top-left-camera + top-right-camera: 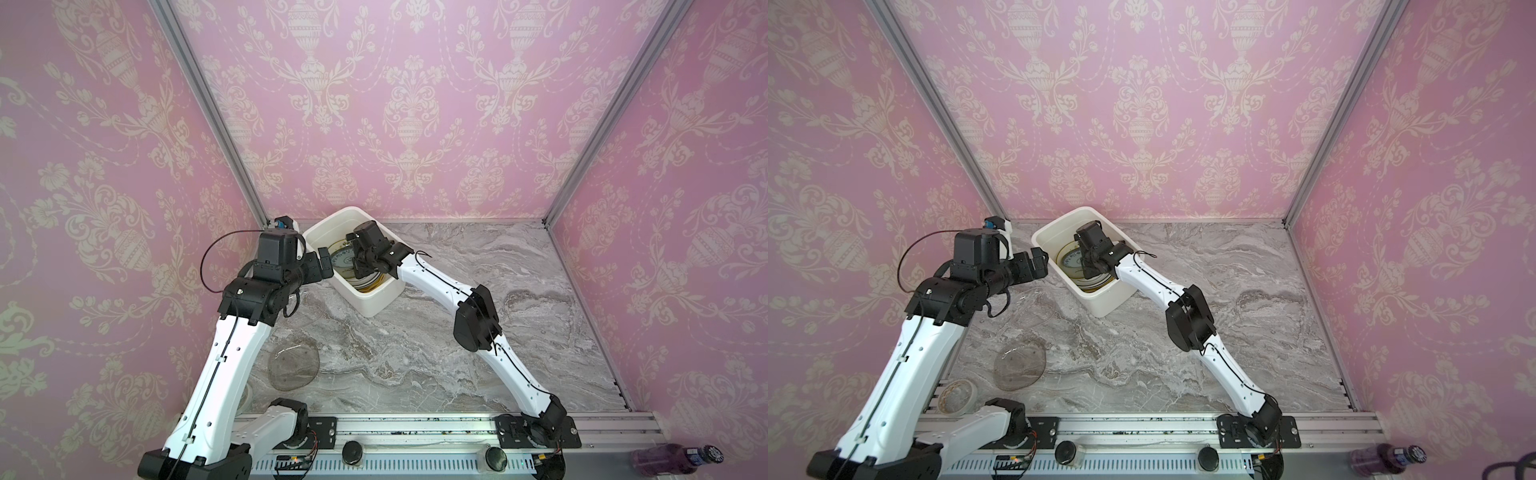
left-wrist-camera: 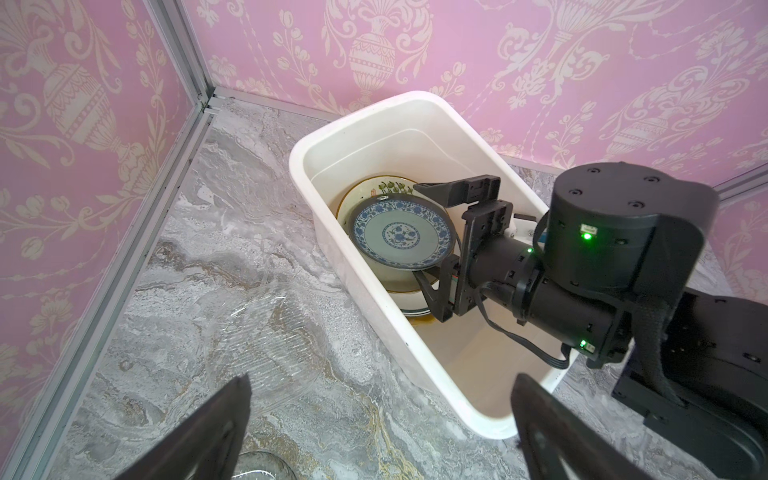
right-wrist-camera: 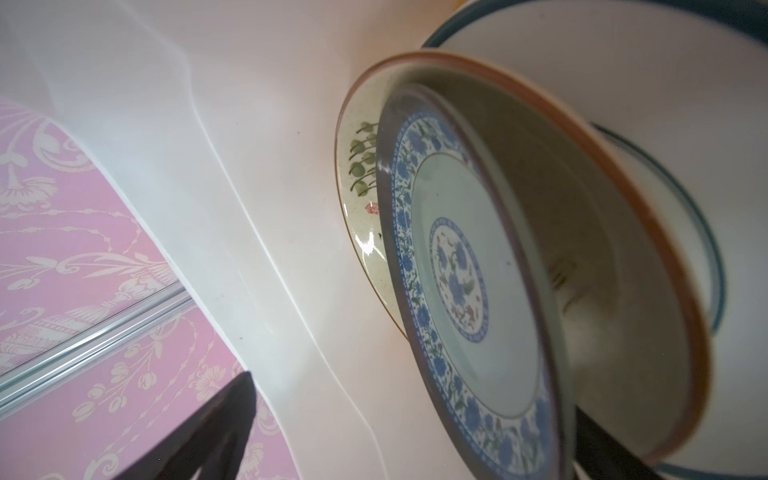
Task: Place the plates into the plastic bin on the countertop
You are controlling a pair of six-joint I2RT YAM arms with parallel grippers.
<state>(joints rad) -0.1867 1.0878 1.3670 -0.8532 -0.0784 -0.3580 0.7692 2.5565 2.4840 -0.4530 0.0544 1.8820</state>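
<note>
The right hand (image 2: 417, 232) was seen low inside the deep white plastic bin (image 2: 299, 153), its fingers spread wide and clamped on nothing. The pale, blue-flowered ceramic plate (image 2: 401, 235) was found tilted atop the stack, just beside that hand. One finger was tucked under its near rim and the other was held well clear. Beneath it, the cream plate with green sprigs (image 2: 374, 189) and a white dark-rimmed plate (image 3: 623, 62) were stacked. The left hand (image 1: 326, 259) was held open too, just outside the bin's wall.

Two plates were to be seen out on the grey marble table (image 1: 457, 332). A ribbed clear glass plate (image 2: 266, 328) was spotted near the left hand, and a second clear glass plate (image 1: 293, 365) nearer the front rail. Both were judged stiff, slick and brittle. A pinch across the raised rim would be favoured.
</note>
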